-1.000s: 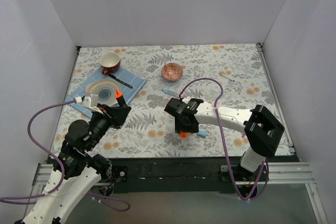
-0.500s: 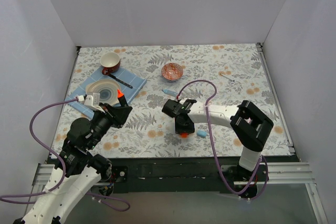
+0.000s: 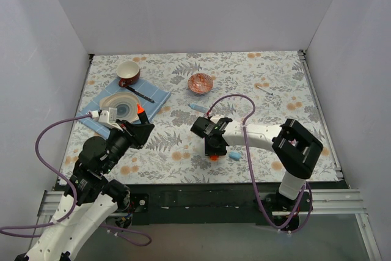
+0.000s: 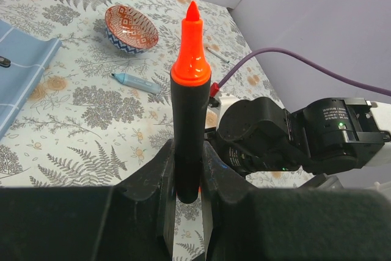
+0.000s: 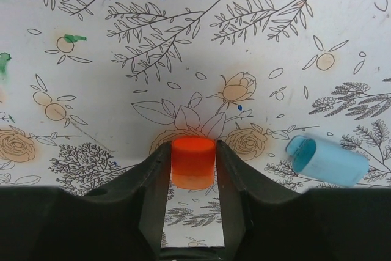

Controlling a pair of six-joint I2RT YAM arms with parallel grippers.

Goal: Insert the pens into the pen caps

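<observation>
Surface [image 3: 275, 71] is covered in a pale floral print of grey-blue ferns and small orange blooms, flat with no big wrinkles. In the right wrist view the print reads as line-drawn branches with a few green and blue flecks. Plain white walls [image 3: 195, 4] box it in at 9, 12 and 3 o'clock, and a black rail [image 3: 201, 197] runs along the 6 o'clock edge where the arm bases sit. Left gripper [image 3: 137, 128] is raised at about 8 o'clock, pinching the black marker [image 3: 140, 113] by its lower barrel, upright with the orange tip up and uncapped. Right gripper [image 3: 212, 151] is down near 6 o'clock, fingers [image 5: 153, 175] against both sides of the orange cap [image 5: 193, 162], which stands on the surface. Light blue cap [image 5: 327, 162] lies on its side just at 3 o'clock of the orange one, apart from it and outside the gripper. Light blue pen [image 3: 198, 108] lies flat near centre. Patterned bowl [image 3: 200, 83] sits toward 12 o'clock of the pen. Blue cloth [image 3: 160, 97] at 10 o'clock carries a plate [image 3: 107, 101], a red-brown cup [image 3: 128, 73] and a dark utensil [image 3: 140, 95].
</observation>
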